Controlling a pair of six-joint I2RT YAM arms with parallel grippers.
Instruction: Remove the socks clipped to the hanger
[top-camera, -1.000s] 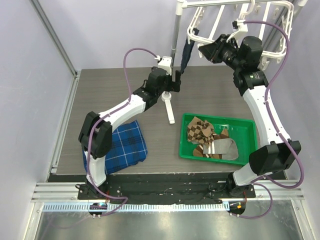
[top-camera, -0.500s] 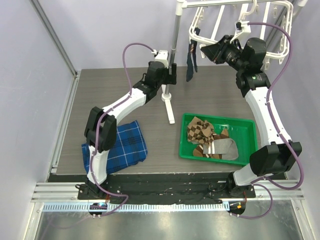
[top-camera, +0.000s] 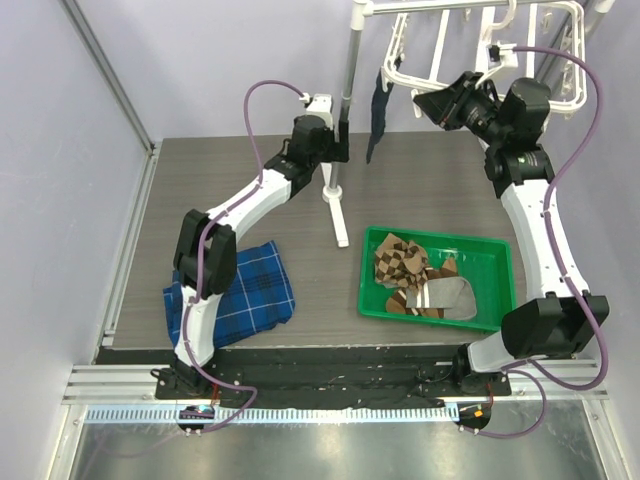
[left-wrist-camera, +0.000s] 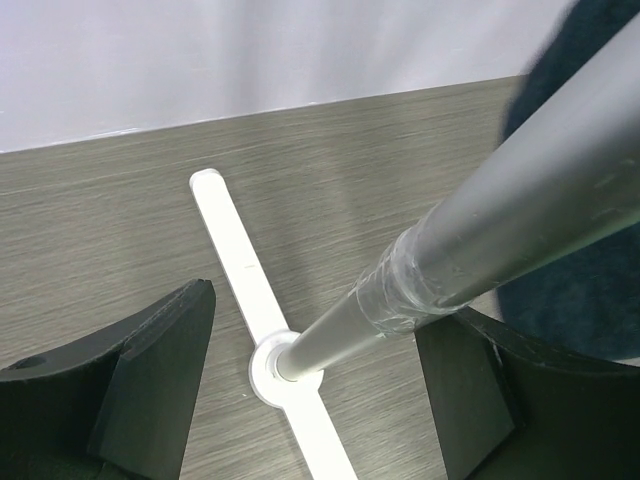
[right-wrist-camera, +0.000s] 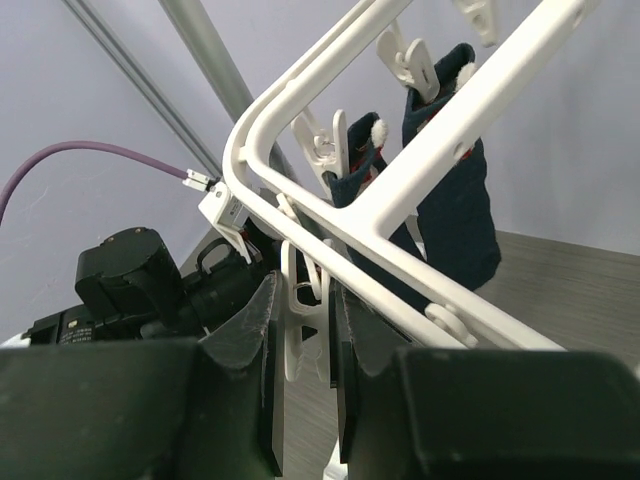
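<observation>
Nearly closed, the right pincer (right-wrist-camera: 305, 292) nips a clip (right-wrist-camera: 292, 340) on the hanger (right-wrist-camera: 470, 90). It should turn the hanger and let go while the wide-open, empty left pincer (left-wrist-camera: 320, 320) takes the navy sock (right-wrist-camera: 455, 215) by the pole (left-wrist-camera: 500, 210).

Green tray (top-camera: 438, 238), blue plaid cloth (top-camera: 245, 290) on table (top-camera: 230, 180); upright pole stand (top-camera: 349, 80) between.

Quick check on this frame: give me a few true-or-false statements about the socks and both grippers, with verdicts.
1. A navy sock hangs clipped to the hanger. True.
2. The green tray is empty. False: patterned socks lie in it.
3. The left gripper is clamped on the pole. False: its fingers stand wide open on either side of the pole.
4. The right gripper pinches a white clip on the hanger. True.
</observation>
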